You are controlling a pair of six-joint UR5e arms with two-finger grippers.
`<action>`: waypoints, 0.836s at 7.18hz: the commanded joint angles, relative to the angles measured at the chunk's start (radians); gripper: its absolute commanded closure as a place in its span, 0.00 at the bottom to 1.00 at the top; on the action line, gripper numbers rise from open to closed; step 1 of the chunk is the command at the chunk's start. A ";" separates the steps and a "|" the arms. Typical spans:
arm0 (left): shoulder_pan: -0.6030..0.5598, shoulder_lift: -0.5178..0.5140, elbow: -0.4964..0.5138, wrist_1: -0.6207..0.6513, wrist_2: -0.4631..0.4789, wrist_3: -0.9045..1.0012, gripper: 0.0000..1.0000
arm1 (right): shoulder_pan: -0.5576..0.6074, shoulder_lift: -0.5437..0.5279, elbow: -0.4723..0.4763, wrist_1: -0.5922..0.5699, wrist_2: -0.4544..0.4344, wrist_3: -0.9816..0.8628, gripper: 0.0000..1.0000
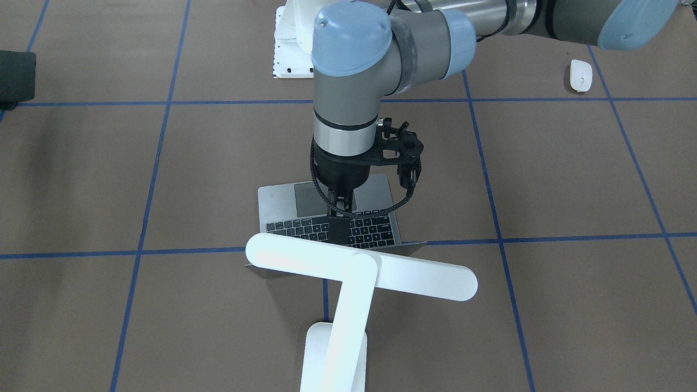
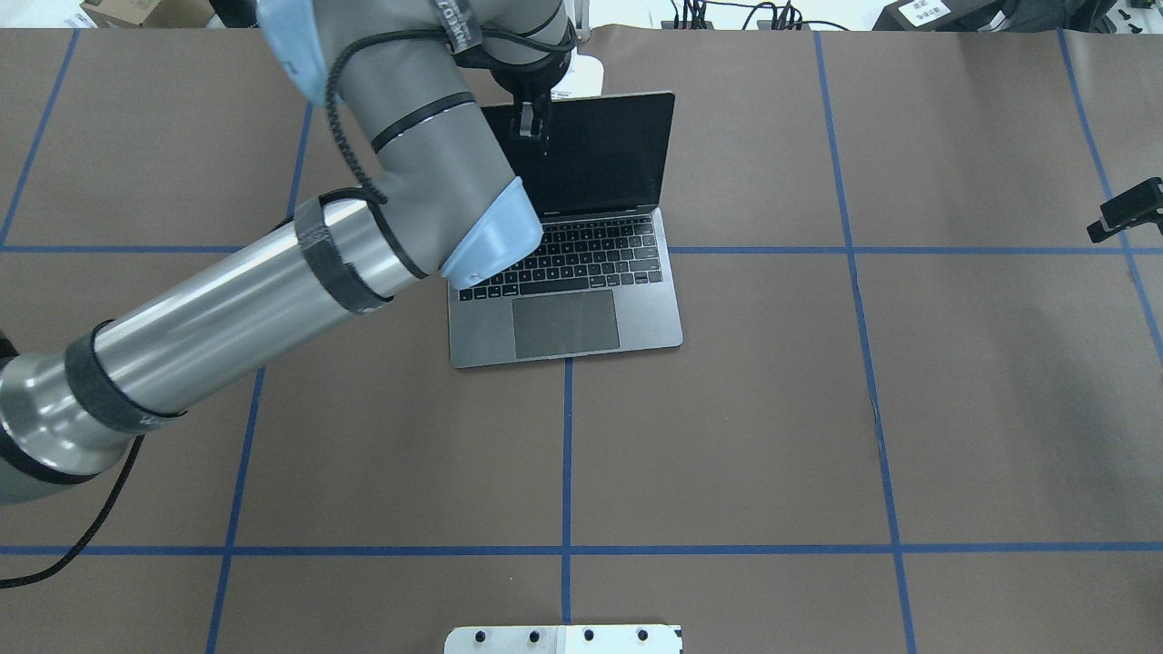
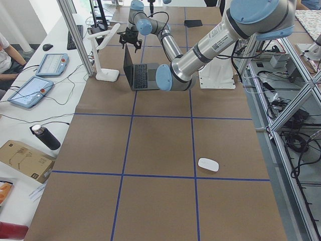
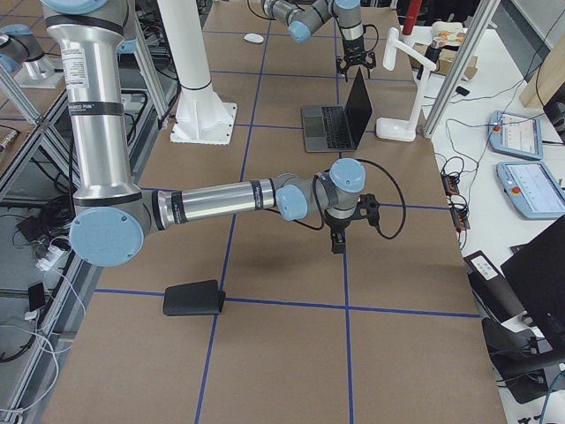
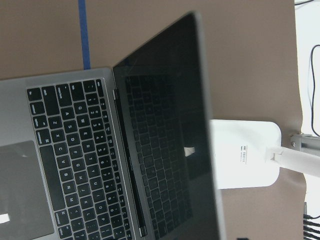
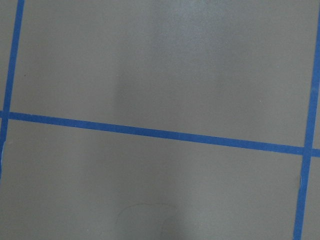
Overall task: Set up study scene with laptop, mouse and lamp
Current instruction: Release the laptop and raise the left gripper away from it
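Observation:
The grey laptop (image 2: 647,313) lies open on the far middle of the table, its dark screen upright. It also shows in the front view (image 1: 275,198) and the left wrist view (image 5: 75,150). My left gripper (image 2: 532,136) hangs over the keyboard, just in front of the screen's top edge, with its fingers wide apart and nothing held. The white lamp (image 1: 359,267) stands right behind the laptop, with its base (image 5: 245,152) behind the lid. The white mouse (image 1: 581,75) lies far off on my left side. My right gripper (image 4: 337,246) hovers over bare table; I cannot tell whether it is open or shut.
A white bolted pedestal (image 2: 563,639) stands at the table's near edge. A flat black mousepad (image 4: 192,299) lies on my right side. Blue tape lines cross the brown table (image 2: 727,436). Tablets and cables lie off the far edge.

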 commanded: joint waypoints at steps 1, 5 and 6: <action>-0.020 0.212 -0.292 0.019 -0.004 0.175 0.01 | 0.001 -0.004 0.012 0.000 0.002 -0.002 0.01; -0.048 0.573 -0.626 0.059 -0.093 0.841 0.01 | 0.003 -0.152 0.028 0.109 0.010 -0.131 0.01; -0.057 0.639 -0.666 0.059 -0.096 1.037 0.01 | 0.005 -0.206 0.036 0.112 0.043 -0.182 0.01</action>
